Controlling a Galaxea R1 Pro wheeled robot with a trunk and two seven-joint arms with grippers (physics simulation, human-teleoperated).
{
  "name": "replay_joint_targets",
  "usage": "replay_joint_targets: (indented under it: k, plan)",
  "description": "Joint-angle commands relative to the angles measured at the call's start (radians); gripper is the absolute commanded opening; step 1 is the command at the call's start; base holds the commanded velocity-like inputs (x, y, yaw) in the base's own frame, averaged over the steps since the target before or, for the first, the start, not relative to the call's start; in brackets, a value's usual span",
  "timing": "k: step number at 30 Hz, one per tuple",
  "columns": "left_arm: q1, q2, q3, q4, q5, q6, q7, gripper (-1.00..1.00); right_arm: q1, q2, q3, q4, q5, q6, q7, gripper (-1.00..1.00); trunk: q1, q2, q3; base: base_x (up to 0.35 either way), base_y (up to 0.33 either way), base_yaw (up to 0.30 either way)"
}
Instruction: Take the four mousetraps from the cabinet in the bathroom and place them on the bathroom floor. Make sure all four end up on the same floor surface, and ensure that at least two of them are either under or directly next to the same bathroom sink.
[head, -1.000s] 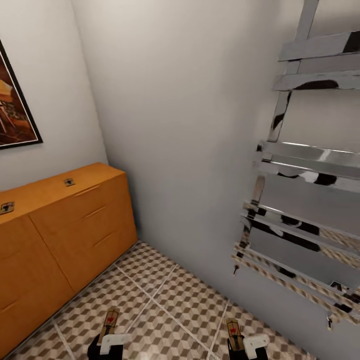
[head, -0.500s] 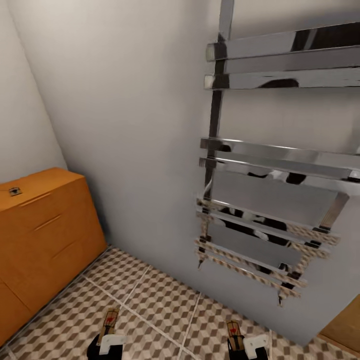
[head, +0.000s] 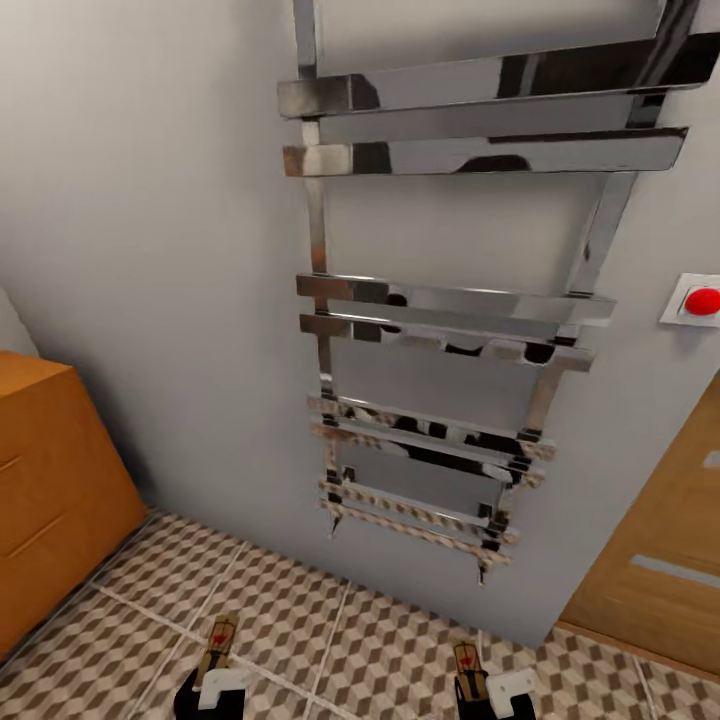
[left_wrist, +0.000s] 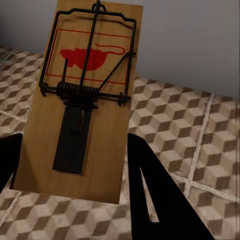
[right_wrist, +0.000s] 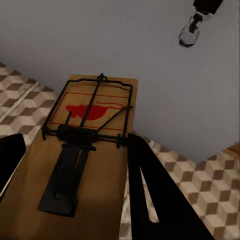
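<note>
— Head view first: what is in front of you?

— A grey wall with a chrome towel rail (head: 450, 330) hung on it, running from twelve o'clock down past the middle of the frame. At nine o'clock I see the end of the orange-brown cabinet (head: 50, 480), standing on the bathroom floor (head: 320, 630) with its cube-pattern tiles. At three o'clock there is a white wall plate with a red button (head: 697, 300), and below it, near four o'clock, a wooden door (head: 660, 550).

— And your claws?

— Both sit at the bottom edge. My left claw (head: 215, 685) is at seven o'clock and my right claw (head: 490, 690) at five o'clock, well apart from each other. Each one has a mousetrap sticking forward out of it.

— Are they really gripping?

— In the left wrist view my left claw (left_wrist: 75, 165) is clamped on the left mousetrap (left_wrist: 85, 100): a black finger (left_wrist: 150, 190) presses one long edge and the other finger shows at the opposite edge. The board is held above the tiles, its red mouse mark and wire spring facing the camera. In the right wrist view my right claw (right_wrist: 70, 170) is clamped the same way on the right mousetrap (right_wrist: 82, 150), with a finger (right_wrist: 147, 195) against its side. That board points toward the grey wall, tiles beneath it, and a chrome end of the rail (right_wrist: 189, 32) hangs near one o'clock of it.
</note>
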Motion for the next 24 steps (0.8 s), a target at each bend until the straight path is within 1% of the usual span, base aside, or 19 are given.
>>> replay_joint_targets:
  k: [1, 7, 24]
  plan:
    - [-0.002, -0.001, -0.009, 0.004, 0.006, -0.005, 0.005, -1.00, -0.001, 0.000, 0.003, 0.001, 0.007, -0.002, -0.005, -1.00, 0.000, -0.001, -0.001, 0.000, -0.169, -0.293]
    - [-0.002, -0.001, -0.009, 0.004, 0.006, -0.005, 0.005, -1.00, -0.001, 0.000, 0.003, 0.001, 0.006, -0.002, -0.005, -1.00, 0.000, -0.001, -0.003, 0.000, -0.118, -0.293]
    - [-0.002, -0.002, -0.009, 0.004, 0.006, -0.006, 0.005, -1.00, -0.001, 0.000, 0.003, 0.001, 0.007, -0.002, -0.005, -1.00, 0.000, -0.001, -0.009, 0.000, -0.005, -0.293]
